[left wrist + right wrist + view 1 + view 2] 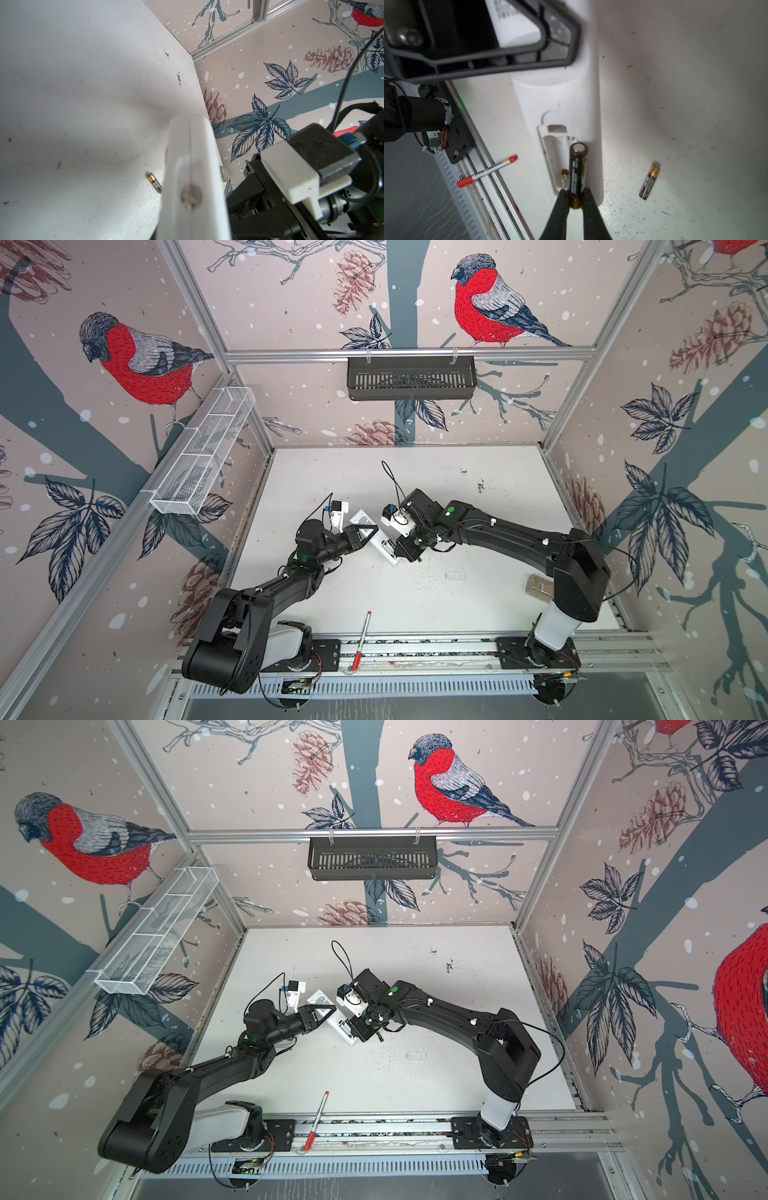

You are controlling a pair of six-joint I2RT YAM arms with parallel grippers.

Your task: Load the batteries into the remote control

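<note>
The white remote control (571, 104) lies back-up with its battery bay (556, 158) open; both top views show it (384, 551) (343, 1031) between the arms. My left gripper (372, 531) is shut on its labelled end, and its black finger (488, 58) shows in the right wrist view. In the left wrist view the remote (193, 166) hides that gripper's fingers. My right gripper (576, 199) is shut on a black battery (577, 170) by its gold end, lengthwise over the bay. A second battery (650, 180) (154, 182) lies loose on the table beside the remote.
A red-and-white pen (361, 641) (486, 171) lies across the front rail. A small clear piece (455, 576) and a brownish box (538, 585) sit on the table's right side. A black basket (411, 377) and a white wire basket (203, 456) hang on the frame.
</note>
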